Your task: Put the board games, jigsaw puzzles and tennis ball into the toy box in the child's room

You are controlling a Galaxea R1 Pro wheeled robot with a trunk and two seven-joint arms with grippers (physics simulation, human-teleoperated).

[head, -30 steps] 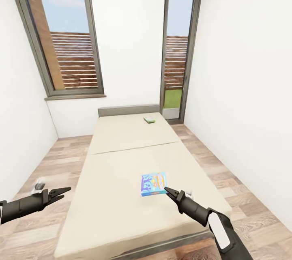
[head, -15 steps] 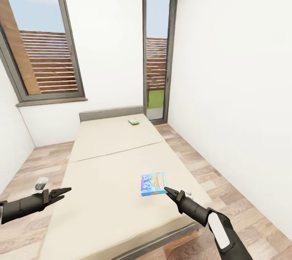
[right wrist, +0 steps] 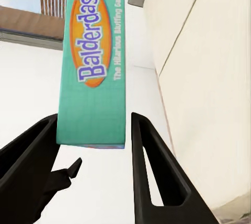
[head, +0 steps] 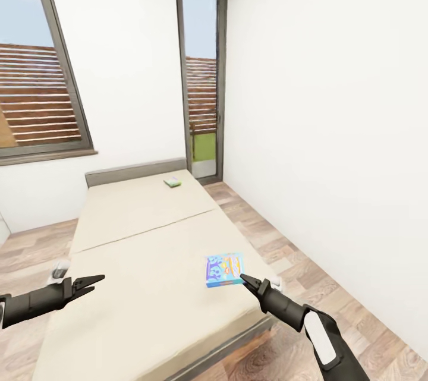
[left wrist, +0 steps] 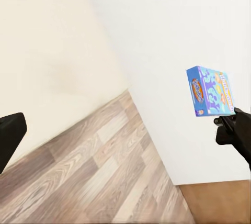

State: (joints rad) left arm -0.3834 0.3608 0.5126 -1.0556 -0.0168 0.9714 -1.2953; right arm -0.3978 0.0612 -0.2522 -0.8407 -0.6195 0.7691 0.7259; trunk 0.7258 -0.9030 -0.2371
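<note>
Right fingers (head: 244, 279) clamp blue board game (head: 225, 269) above bed (head: 142, 232); 2nd board game (head: 172, 182) near headboard (head: 135, 172); left fingers (head: 95, 279) wide open, empty.

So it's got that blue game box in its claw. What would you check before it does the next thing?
1. Blue game box between the right gripper's fingers: ok.
2. Grip firm: cannot tell; held by one end only.
3. Box lifted off the bed: ok, the left wrist view shows it in the air.
4. Left gripper free: ok, it holds nothing.
5. Second game near the headboard: not ok, not yet collected.
6. Toy box located: cannot tell.
</note>
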